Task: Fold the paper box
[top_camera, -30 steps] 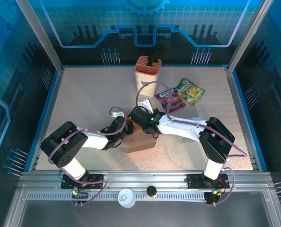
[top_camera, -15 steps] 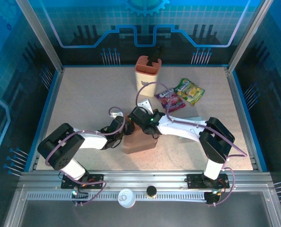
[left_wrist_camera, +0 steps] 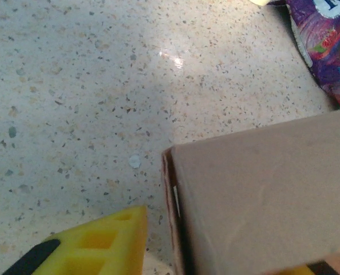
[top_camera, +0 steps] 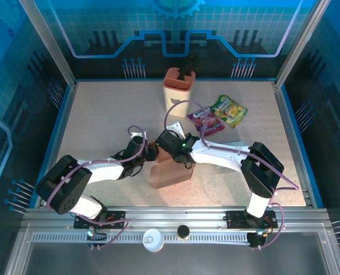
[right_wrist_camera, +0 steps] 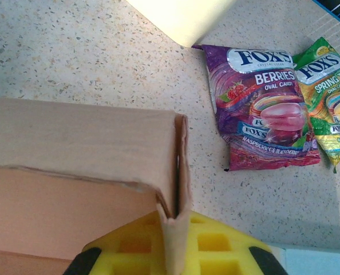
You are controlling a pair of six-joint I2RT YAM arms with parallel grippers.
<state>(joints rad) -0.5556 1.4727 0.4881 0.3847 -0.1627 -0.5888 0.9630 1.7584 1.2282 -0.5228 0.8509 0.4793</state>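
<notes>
The brown paper box [top_camera: 170,173] stands mid-table between both arms. My right gripper [top_camera: 173,150] comes in from the right and is shut on the box's upright right side wall. In the right wrist view its yellow fingers [right_wrist_camera: 216,246] pinch that doubled cardboard edge [right_wrist_camera: 179,189]. My left gripper [top_camera: 149,153] sits at the box's left far corner. In the left wrist view one yellow finger [left_wrist_camera: 101,243] stands a little apart from the box's corner edge [left_wrist_camera: 171,212]. The box's side [left_wrist_camera: 261,195] lies between the jaws and covers most of the other finger. The left gripper [left_wrist_camera: 216,258] is open.
Two candy bags, purple [top_camera: 205,120] and green [top_camera: 229,110], lie behind and right of the box. A beige holder [top_camera: 178,87] stands at the back. A pale sheet [top_camera: 232,145] lies under the right forearm. A white lid [top_camera: 151,239] and a black cap [top_camera: 184,232] rest on the front rail.
The left arm has stretched out lower and its gripper has slid up toward the box's far left corner, its jaws now apart. The right gripper keeps its pinch; the box has barely shifted.
</notes>
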